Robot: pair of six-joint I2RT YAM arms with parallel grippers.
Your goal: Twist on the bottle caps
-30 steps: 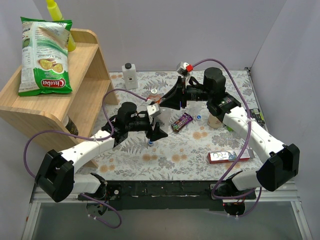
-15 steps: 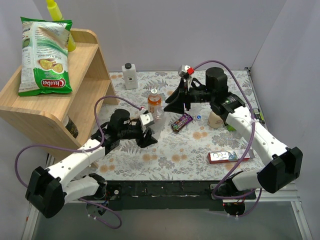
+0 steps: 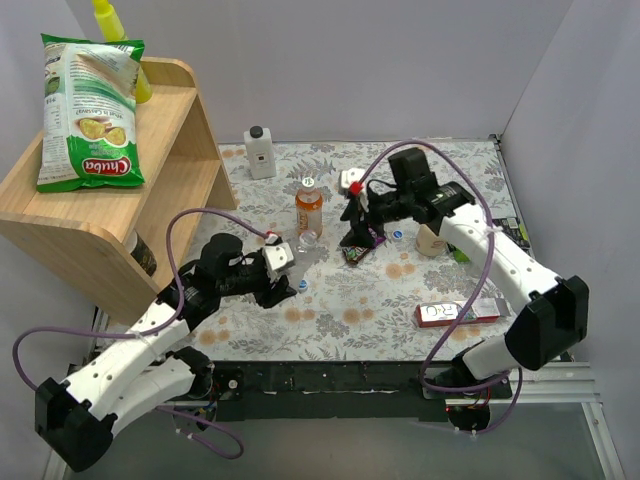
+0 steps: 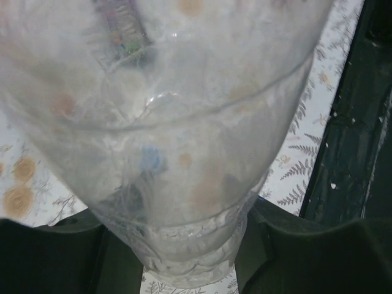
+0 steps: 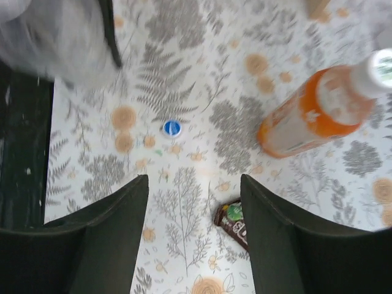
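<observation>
One clear bottle (image 4: 184, 122) sits pinched in left gripper (image 4: 190, 248) jaws, presumably for capping; right gripper (image 5: 193, 180) jaws spread, facing blue cap (image 5: 172, 127).

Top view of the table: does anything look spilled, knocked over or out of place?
Nothing looks spilled; the orange bottle stands upright. One blue cap lies loose on the table beside the left gripper, and a snack bar lies stray near the orange bottle.
</observation>
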